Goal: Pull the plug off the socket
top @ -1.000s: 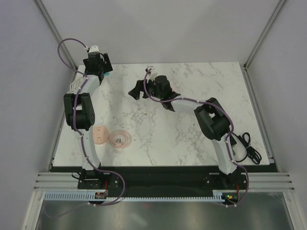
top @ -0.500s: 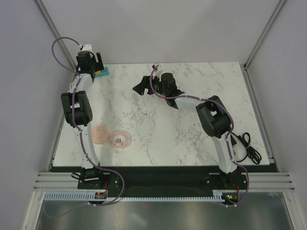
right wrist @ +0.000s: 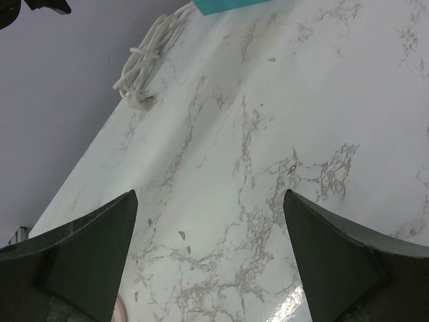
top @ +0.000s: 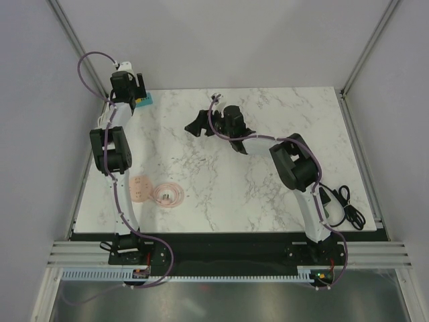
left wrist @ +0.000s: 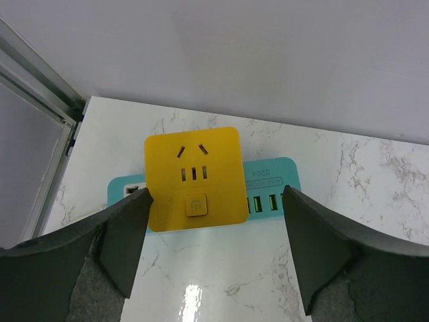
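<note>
Marble-topped table (top: 268, 181) enclosed by pale walls, with both arm bases at its near edge.

Left arm (top: 107, 147): it reaches up the left edge to the far left corner. The left gripper (left wrist: 216, 200) hangs over the task's things with its jaws spread wide, one finger on each side of the plug. In the wrist view the left finger's (left wrist: 127, 235) tip overlaps the plug's left edge, but whether it touches cannot be told.

Right arm (top: 295, 168): it bends from the near right toward the far centre of the table. The right gripper (right wrist: 209, 194) is spread fully and holds nothing, with bare marble between its fingers.

Teal power strip (left wrist: 271, 181): it lies flat at the far left corner, with a row of small ports on its right part.

Yellow adapter plug (left wrist: 193, 176): a square block seated in the strip's left part, its upper face showing socket slots and a square button.

Black cable (top: 347, 209): bunched at the table's near right edge.

White cord bundle (right wrist: 143, 64): tied, lying at the left edge near the strip.

Pink coiled cable (top: 169, 194) and pink disc (top: 140, 187): side by side at the near left, well apart from both grippers.
</note>
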Tool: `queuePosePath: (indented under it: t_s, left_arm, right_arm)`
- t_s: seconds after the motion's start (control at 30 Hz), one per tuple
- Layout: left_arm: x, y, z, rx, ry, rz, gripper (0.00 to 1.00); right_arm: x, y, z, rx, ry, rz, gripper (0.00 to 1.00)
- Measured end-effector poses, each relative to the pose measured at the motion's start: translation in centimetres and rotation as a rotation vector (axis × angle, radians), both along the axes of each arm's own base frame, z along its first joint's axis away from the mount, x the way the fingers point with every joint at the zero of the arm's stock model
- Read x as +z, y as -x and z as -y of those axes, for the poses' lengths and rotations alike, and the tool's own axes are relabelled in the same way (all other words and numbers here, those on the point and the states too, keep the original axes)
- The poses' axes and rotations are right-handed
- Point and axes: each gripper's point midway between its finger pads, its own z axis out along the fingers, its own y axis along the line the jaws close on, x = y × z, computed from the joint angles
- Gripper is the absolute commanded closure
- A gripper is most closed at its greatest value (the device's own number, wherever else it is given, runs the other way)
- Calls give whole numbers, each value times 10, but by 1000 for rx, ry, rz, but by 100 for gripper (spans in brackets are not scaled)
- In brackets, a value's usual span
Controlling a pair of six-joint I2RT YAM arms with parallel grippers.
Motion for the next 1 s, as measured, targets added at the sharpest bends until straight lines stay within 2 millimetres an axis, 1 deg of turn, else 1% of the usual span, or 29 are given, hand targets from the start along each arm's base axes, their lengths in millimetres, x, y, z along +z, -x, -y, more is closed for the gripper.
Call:
queuePosePath:
  t_s: [0.07, 0.17, 0.33, 0.53, 0.57, 0.6, 0.63, 0.7, 0.73, 0.77, 0.8, 0.87, 1.0]
  left_arm:
    - [-1, -1, -2, 10, -4, 1, 15]
    - [-1, -1, -5, 25, -10, 3, 16]
    - [-3, -1, -7, 34, -13, -2, 18]
    - [-23, 1, -11, 55, -17, -37, 18]
    - [-27, 2, -11, 56, -16, -46, 20]
    - [-31, 2, -11, 56, -15, -54, 26]
    - [-34, 2, -11, 57, -14, -59, 37]
    - [-36, 2, -10, 59, -8, -62, 46]
    - [-35, 3, -10, 58, -8, -63, 57]
    - [-34, 2, -10, 57, -10, -62, 63]
    - [-34, 2, -10, 58, -8, -62, 78]
    - [-34, 2, -10, 58, -8, -63, 98]
    - [-36, 4, -10, 58, -7, -67, 98]
  right_arm:
    - [-6, 0, 0, 2, 6, -11, 2]
    - [-10, 0, 0, 2, 10, -19, 2]
    - [-5, -1, -2, 5, 1, -11, 2]
    - [-1, -3, -3, 6, -6, -6, 2]
    - [-1, -2, -3, 7, -6, -7, 2]
    - [-1, -3, -4, 8, -7, -8, 2]
    - [-2, -3, -4, 11, -8, -10, 2]
    - [-3, -3, -5, 13, -9, -10, 2]
    - [-5, -3, -5, 14, -7, -14, 2]
    - [-6, -3, -5, 15, -6, -19, 2]
    - [-7, -3, -6, 16, -6, -22, 2]
    - [-8, -2, -6, 18, -6, -27, 2]
    - [-11, -6, -10, 26, -11, -32, 2]
